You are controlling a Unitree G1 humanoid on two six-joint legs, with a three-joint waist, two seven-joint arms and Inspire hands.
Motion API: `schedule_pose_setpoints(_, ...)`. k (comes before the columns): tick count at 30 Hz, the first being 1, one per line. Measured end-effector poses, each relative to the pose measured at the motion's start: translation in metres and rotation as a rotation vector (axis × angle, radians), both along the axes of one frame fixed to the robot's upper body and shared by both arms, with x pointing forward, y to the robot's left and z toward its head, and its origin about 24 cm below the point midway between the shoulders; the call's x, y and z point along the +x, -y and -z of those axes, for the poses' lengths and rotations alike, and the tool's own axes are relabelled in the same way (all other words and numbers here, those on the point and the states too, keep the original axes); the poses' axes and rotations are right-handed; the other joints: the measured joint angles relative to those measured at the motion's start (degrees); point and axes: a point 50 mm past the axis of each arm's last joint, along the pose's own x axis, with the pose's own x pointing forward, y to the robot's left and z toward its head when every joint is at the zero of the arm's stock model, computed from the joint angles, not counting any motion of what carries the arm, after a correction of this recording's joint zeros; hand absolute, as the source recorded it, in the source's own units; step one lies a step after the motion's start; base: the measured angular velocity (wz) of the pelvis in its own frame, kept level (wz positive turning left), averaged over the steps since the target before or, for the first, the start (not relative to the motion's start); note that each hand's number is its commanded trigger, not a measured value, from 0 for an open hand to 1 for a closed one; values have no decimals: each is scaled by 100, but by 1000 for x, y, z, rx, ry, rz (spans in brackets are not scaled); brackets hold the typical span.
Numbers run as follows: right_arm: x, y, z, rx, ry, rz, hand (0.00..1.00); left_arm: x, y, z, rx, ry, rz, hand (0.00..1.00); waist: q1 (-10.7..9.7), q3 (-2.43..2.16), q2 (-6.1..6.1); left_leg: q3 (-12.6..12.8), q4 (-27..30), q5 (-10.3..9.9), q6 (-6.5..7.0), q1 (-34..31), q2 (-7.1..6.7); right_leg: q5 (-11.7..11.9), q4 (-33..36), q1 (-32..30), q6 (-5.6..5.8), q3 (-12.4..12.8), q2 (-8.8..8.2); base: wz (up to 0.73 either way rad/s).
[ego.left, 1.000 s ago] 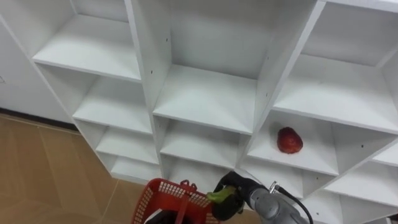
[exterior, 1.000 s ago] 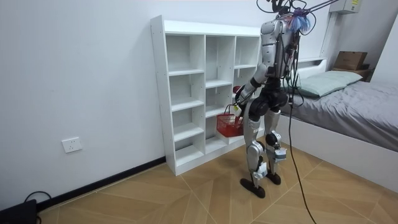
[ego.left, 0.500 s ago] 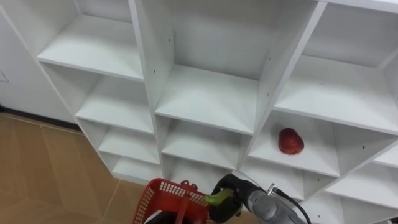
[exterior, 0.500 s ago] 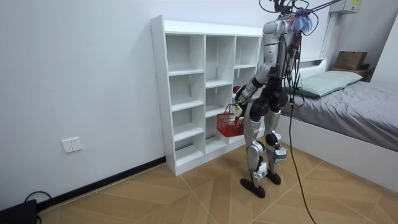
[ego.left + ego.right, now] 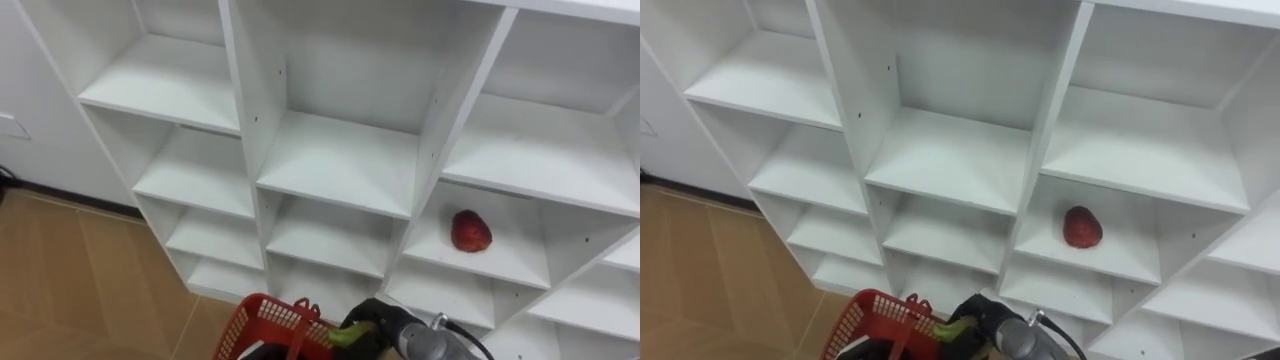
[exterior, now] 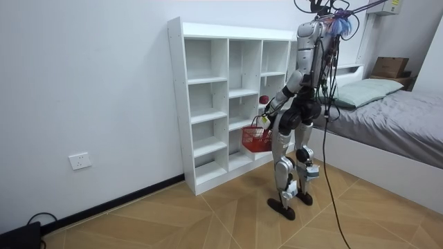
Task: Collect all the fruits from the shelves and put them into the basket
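Note:
A red fruit (image 5: 470, 231) lies alone in a right-hand compartment of the white closet (image 5: 340, 160). Low in the view hangs a red mesh basket (image 5: 262, 322), its handle (image 5: 297, 308) raised. At the basket's right rim my right hand (image 5: 378, 322) is shut on a green fruit (image 5: 346, 335). In the room view I stand facing the closet, and the basket (image 6: 256, 140) hangs off the floor from my left hand (image 6: 267, 108).
The closet's other compartments in view hold nothing. Wooden floor (image 5: 80, 280) lies to the left of it. In the room view a bed (image 6: 387, 131) stands behind me, on that view's right.
The whole eye view has shifted slightly, so the camera moved. My right hand keeps the green fruit beside the basket's rim and sits a little lower in the picture.

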Motion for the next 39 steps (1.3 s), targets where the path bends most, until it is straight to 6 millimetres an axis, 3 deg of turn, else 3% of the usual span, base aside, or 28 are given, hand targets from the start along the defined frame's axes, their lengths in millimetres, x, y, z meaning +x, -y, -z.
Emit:
schedule_pose_setpoints(14,-2,3,3,93,-30,134,100,2,0,0,-8,1,-31,100,-113,30,-47,-31,-16,-14,24,17,-31,-8,-54,52,14,-41,-14,0)
schedule_pose_setpoints(18,-4,4,5,84,-32,141,100,6,0,-2,0,16,-42,100,-157,57,-113,-38,-13,-15,24,5,-30,-11,-55,46,17,-42,-13,0)
schedule_pose_setpoints(21,-10,8,10,65,-58,149,100,11,0,-4,9,34,-46,100,-154,24,-154,-37,2,-21,32,-33,-34,-11,-55,16,19,-29,-20,0)
schedule_pose_setpoints(25,-13,11,13,46,-70,160,100,13,0,-4,2,36,-68,100,-155,13,-156,-37,9,-22,34,-35,-34,-11,-50,12,19,-34,-20,0)
schedule_pose_setpoints(31,-15,14,14,32,-63,168,100,14,8,-6,-25,43,-63,100,-244,-61,-41,-40,9,-21,33,-22,-35,-11,-50,28,18,-32,-20,0)
schedule_pose_setpoints(39,-15,17,15,28,-61,181,100,21,15,-11,-38,82,-40,100,-398,-23,10,-45,13,-21,32,12,-39,-12,-56,74,21,-44,-23,0)
